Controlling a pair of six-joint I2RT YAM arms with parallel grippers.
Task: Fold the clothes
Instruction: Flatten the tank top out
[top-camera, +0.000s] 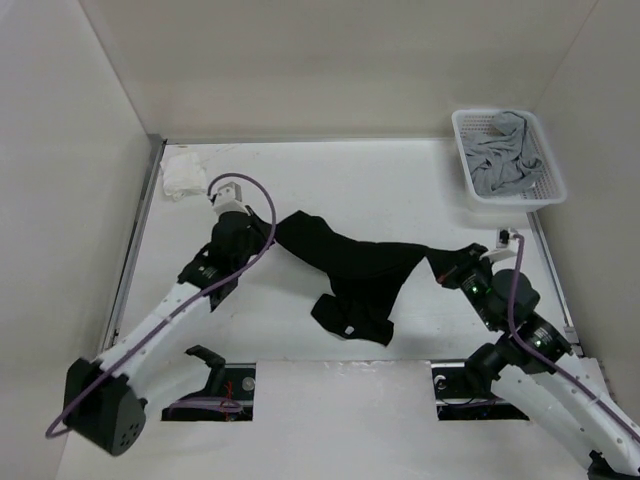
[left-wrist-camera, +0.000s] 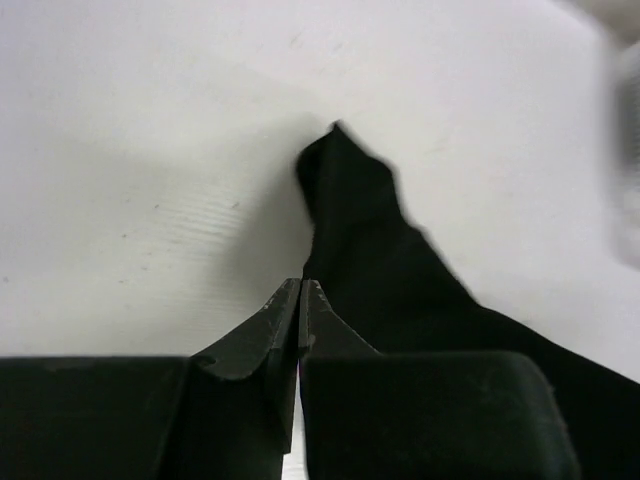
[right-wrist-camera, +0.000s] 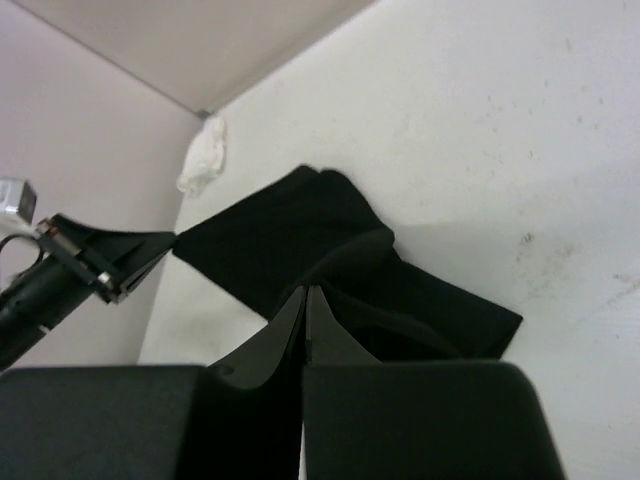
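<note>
Clothes (top-camera: 365, 265) in every view; basket (top-camera: 518, 199) with grey garment (top-camera: 505, 150) only overhead.

Bright, even light floods the white table (top-camera: 400, 190), leaving soft shadows beside the black garment (top-camera: 360, 265). Right of that garment, the left wrist view is blurred.

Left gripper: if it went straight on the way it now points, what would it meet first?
The left gripper is shut on the black garment, so that cloth comes first; past its tip, probably the white table.
</note>
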